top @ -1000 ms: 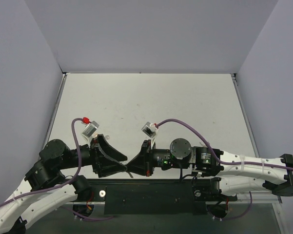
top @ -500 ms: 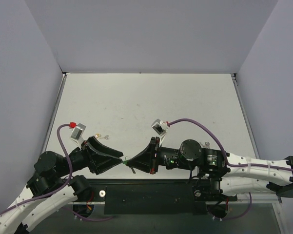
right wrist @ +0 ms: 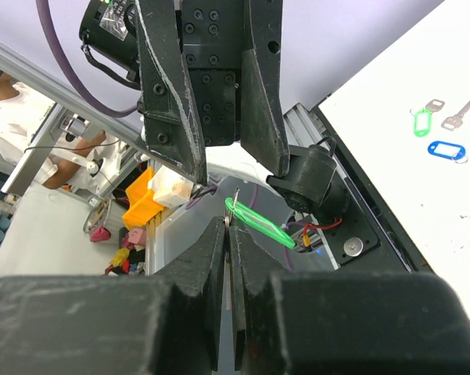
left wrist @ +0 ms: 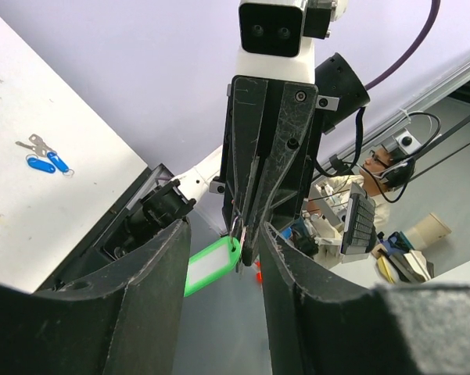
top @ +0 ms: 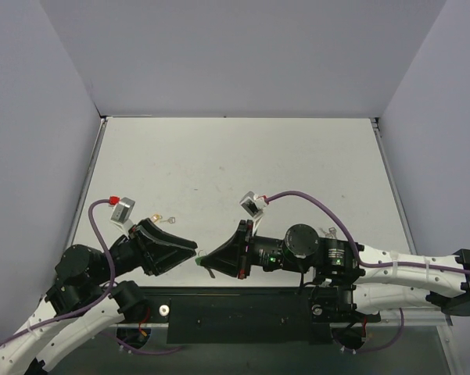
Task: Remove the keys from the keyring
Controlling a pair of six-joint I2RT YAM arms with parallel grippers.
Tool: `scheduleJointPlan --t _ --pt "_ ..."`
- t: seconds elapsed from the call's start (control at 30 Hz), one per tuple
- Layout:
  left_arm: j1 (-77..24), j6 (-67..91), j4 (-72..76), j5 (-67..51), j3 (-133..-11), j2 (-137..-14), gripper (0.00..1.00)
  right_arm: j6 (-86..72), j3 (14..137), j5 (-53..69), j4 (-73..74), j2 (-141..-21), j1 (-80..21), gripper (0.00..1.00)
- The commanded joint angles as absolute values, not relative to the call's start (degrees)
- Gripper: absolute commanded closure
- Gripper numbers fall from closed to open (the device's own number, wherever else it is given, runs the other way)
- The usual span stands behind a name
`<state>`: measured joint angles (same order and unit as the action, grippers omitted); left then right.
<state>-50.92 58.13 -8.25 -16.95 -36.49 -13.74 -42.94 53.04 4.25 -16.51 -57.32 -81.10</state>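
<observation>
Since the earlier frame, the left fingers (left wrist: 145, 301) have backed slightly off the right fingers (right wrist: 207, 269). The right fingers are pinched shut on the thin ring of the keyring (left wrist: 209, 266), whose green tag hangs just beside their tips. The left fingers are about half open and empty, flanking those tips. The key cannot be made out.

Bright green oval keyring (left wrist: 210, 266), thin metal ring uppermost, hanging in mid-air from the right tool (left wrist: 246, 248) tips

Green keyring (left wrist: 211, 266) at right tool (left wrist: 247, 251) tips
</observation>
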Motion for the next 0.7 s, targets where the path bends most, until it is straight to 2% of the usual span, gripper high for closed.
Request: scheduleJointPlan --t 0.0,0.4,0.53,0.67 --pt "-51.06 58.18 -4.57 -17.75 -37.35 -15.03 0.51 -41.84 54.49 4.13 -20.39 -57.74 -81.56 1.00" --pt "-51.06 58.27 -5.19 -18.28 -37.00 -15.12 0.59 -41.66 55.11 3.78 -20.13 -58.01 -81.65 1.00" --pt "-51.06 58.27 -5.19 -18.28 -37.00 -15.29 0.68 -41.49 55.46 3.61 -19.95 -58.36 -81.56 1.00" --pt "-51.06 58.53 -4.66 -18.81 -37.09 -16.00 0.70 -41.13 55.99 3.60 -19.86 -58.45 -81.65 1.00"
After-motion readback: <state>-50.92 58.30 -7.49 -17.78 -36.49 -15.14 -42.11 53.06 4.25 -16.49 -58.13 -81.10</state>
